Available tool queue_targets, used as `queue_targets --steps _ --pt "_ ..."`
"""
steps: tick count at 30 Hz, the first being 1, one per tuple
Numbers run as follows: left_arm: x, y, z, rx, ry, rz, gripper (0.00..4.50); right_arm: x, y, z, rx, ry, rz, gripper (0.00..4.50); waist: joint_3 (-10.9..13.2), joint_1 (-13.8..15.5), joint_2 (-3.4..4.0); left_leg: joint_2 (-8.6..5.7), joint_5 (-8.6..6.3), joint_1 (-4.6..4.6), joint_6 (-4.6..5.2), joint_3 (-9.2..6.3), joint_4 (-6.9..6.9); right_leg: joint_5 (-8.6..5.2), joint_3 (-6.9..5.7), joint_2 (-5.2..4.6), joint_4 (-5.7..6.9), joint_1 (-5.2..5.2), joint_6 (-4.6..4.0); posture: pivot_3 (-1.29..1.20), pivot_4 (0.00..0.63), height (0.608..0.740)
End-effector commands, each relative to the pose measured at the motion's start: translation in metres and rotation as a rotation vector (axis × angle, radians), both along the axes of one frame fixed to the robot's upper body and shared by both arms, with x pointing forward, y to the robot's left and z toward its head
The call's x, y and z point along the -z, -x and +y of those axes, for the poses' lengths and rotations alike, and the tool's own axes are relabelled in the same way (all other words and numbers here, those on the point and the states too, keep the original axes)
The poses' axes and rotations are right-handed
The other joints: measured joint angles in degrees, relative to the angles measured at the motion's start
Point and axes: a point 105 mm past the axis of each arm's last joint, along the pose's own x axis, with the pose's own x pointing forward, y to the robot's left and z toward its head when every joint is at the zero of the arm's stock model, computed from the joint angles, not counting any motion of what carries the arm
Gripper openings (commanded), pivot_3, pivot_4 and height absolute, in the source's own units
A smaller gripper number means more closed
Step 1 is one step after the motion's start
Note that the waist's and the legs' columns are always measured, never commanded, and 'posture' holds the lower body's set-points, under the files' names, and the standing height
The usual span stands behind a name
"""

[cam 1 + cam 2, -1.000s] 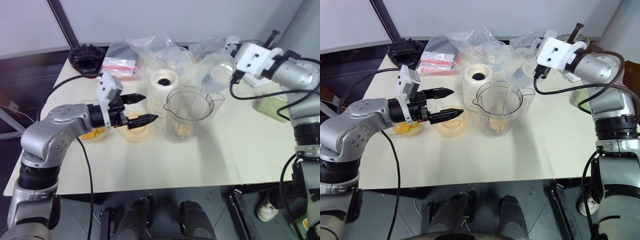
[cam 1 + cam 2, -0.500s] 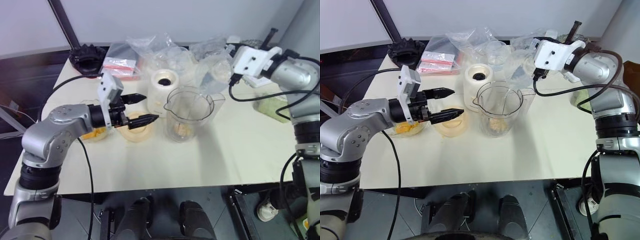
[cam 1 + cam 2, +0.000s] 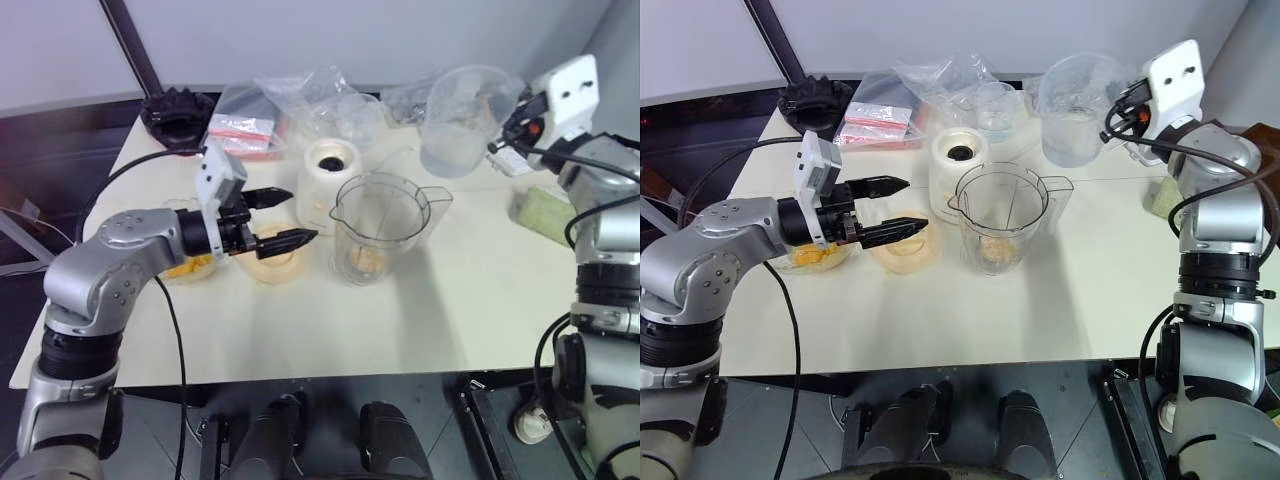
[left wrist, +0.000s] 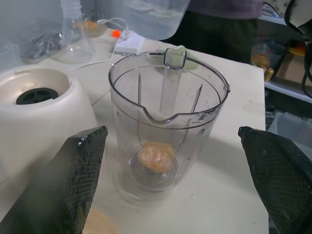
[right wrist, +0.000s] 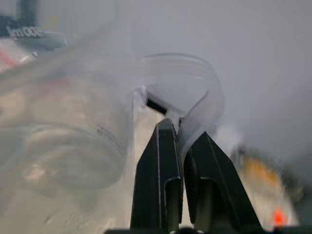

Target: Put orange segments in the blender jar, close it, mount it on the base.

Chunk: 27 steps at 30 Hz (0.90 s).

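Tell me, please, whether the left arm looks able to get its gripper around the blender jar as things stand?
Probably yes. The left gripper is open and empty, pointing at the blender jar just beyond it, with nothing between them; whether the jaws span the jar is unclear.

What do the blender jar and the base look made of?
Blender jar: clear rigid plastic, apparently; an orange segment shows through its glossy wall. Base: cream-white plastic by the look, smooth and slightly shiny, with a dark round socket on top.
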Motion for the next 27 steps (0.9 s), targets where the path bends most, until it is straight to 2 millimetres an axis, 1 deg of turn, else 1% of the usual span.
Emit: queue_targets --steps 1,4,8,10,12,14,18,24,27 --pt "-0.009 0.008 0.000 0.022 -0.001 -0.035 4.50 -0.015 0.025 -0.049 0.221 -0.182 -0.124 0.07 -0.02 0.17 -0.03 0.00 0.00 0.00 0.00 0.00 -0.01 0.00 0.00 -0.01 0.00 0.00 0.00 0.00 0.150 0.740" --pt "-0.007 0.012 0.000 0.041 -0.006 -0.021 4.50 0.010 0.038 -0.077 0.377 -0.227 -0.123 0.07 -0.02 0.68 -0.03 -0.02 0.00 0.00 0.00 -0.02 -0.01 0.00 0.00 0.00 -0.01 0.02 0.00 0.00 0.150 0.740" --pt "-0.001 0.017 -0.005 0.071 -0.020 -0.002 4.50 0.061 0.054 -0.105 0.560 -0.261 -0.082 0.07 -0.03 0.80 0.00 0.00 0.01 0.02 0.01 0.02 0.01 -0.02 0.01 0.00 0.01 0.02 -0.04 0.00 0.150 0.740" --pt "0.000 0.018 -0.006 0.073 -0.016 0.005 4.50 0.084 0.061 -0.115 0.640 -0.279 -0.063 0.07 -0.06 0.66 0.06 0.01 0.01 0.03 0.02 0.07 0.01 -0.04 0.02 0.00 0.02 0.02 -0.08 0.00 0.150 0.740" --pt "-0.002 0.020 -0.008 0.084 -0.003 0.009 4.50 0.102 0.065 -0.118 0.675 -0.317 -0.047 0.07 -0.06 0.45 0.09 0.02 0.01 0.06 0.02 0.09 0.01 -0.05 0.02 0.02 0.04 0.02 -0.09 0.00 0.150 0.740" --pt "-0.001 0.021 -0.008 0.091 -0.005 0.012 4.50 0.115 0.065 -0.117 0.692 -0.344 -0.036 0.07 -0.06 -0.04 0.09 0.03 0.02 0.07 0.02 0.10 0.03 -0.05 0.02 0.04 0.06 0.03 -0.10 0.00 0.150 0.740" --pt "0.002 0.026 -0.010 0.113 -0.025 0.019 4.50 0.146 0.066 -0.119 0.754 -0.346 0.016 0.07 -0.07 -0.38 0.10 0.03 0.03 0.09 0.02 0.11 0.03 -0.05 0.02 0.05 0.06 0.04 -0.10 0.00 0.150 0.740" --pt "0.002 0.028 -0.009 0.124 -0.030 0.029 4.50 0.172 0.058 -0.122 0.796 -0.314 0.066 0.07 -0.07 -0.33 0.10 0.03 0.03 0.10 0.02 0.11 0.04 -0.06 0.02 0.07 0.05 0.08 -0.11 0.00 0.150 0.740" --pt "0.003 0.029 -0.009 0.126 -0.036 0.030 4.50 0.186 0.055 -0.125 0.819 -0.354 0.113 0.07 -0.07 -0.33 0.10 0.03 0.03 0.10 0.03 0.11 0.04 -0.06 0.02 0.08 0.05 0.08 -0.12 0.00 0.150 0.740"
